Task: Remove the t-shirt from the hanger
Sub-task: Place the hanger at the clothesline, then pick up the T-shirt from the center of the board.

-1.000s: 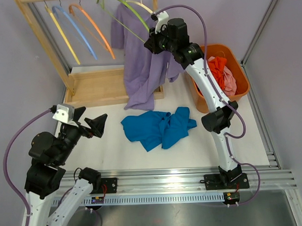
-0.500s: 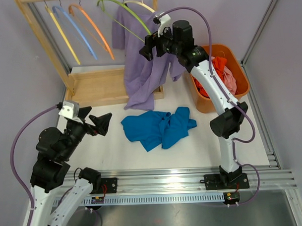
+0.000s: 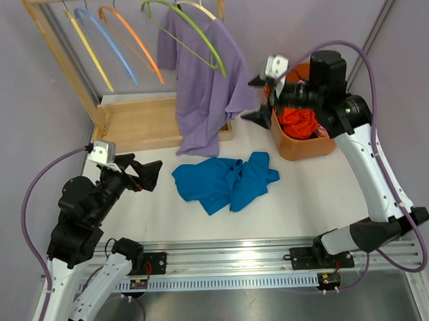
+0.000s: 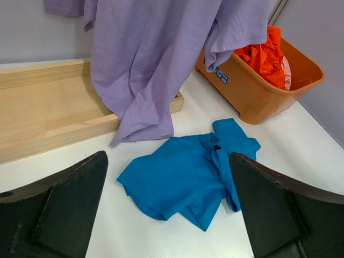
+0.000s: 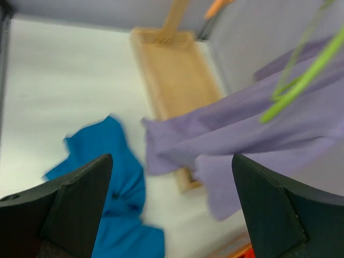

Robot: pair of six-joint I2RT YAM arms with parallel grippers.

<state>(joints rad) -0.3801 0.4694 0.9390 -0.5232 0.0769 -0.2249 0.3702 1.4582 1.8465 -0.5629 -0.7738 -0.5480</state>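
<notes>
A purple t-shirt (image 3: 203, 87) hangs at the right end of the wooden rack, its hem on the rack's base. A green hanger (image 3: 190, 29) lies across its front, and a cream hanger (image 3: 199, 9) shows at its shoulder. My right gripper (image 3: 257, 98) is open and empty, just right of the shirt's sleeve and apart from it. The blurred right wrist view shows the shirt (image 5: 258, 134) and the green hanger (image 5: 301, 80) ahead of that gripper (image 5: 172, 215). My left gripper (image 3: 143, 170) is open and empty over the table's left. In its wrist view the shirt (image 4: 156, 59) hangs ahead.
A blue t-shirt (image 3: 226, 180) lies crumpled mid-table, also visible as the blue t-shirt (image 4: 183, 177) between my left fingers. An orange basket (image 3: 299, 149) with red and pink clothes stands right, under my right arm. Yellow, blue and orange hangers (image 3: 126, 40) hang bare on the rack.
My right gripper opened, let go at the shirt and green hanger, and drew back right toward the basket. The green hanger swung down across the shirt. The left arm edged forward.
</notes>
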